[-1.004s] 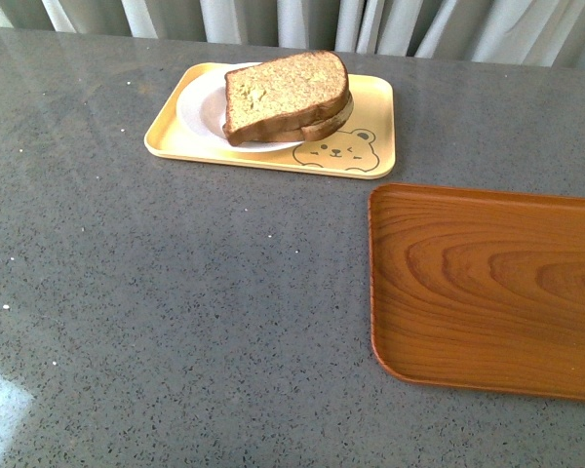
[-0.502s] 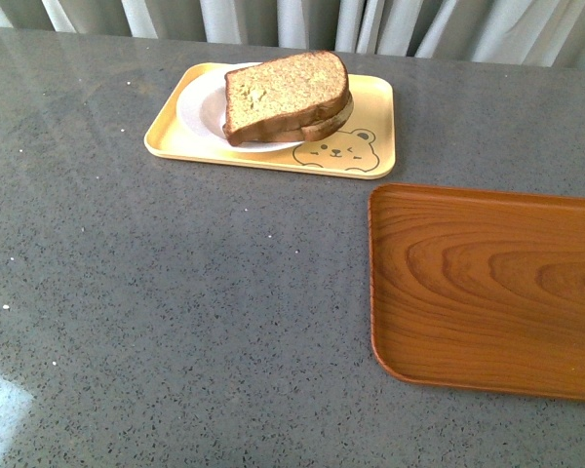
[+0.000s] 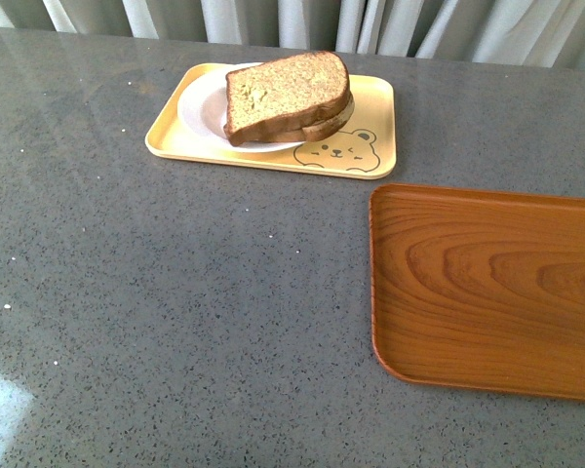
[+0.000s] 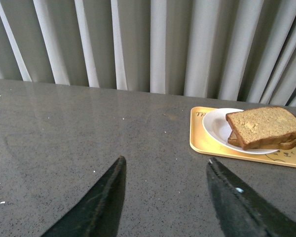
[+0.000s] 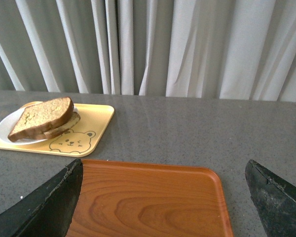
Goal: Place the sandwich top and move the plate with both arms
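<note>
The sandwich top [image 3: 287, 90], a tan bread slice with dark crust, lies on another slice on the white plate [image 3: 201, 109]. The plate sits on the yellow bear tray [image 3: 370, 127] at the far middle of the table. Neither arm shows in the front view. In the left wrist view my left gripper [image 4: 165, 165] is open and empty over bare table, with the sandwich top [image 4: 263, 125] and the plate [image 4: 216, 126] some way off. In the right wrist view my right gripper [image 5: 163, 168] is open and empty above the wooden tray [image 5: 148, 202]; the sandwich top [image 5: 42, 114] and the plate [image 5: 5, 129] lie beyond it.
The brown wooden tray [image 3: 487, 288] lies at the right of the grey table [image 3: 175, 292], empty. A pale curtain [image 3: 292, 19] hangs behind the table's far edge. The bear tray also shows in the left wrist view [image 4: 202, 143] and the right wrist view [image 5: 96, 121].
</note>
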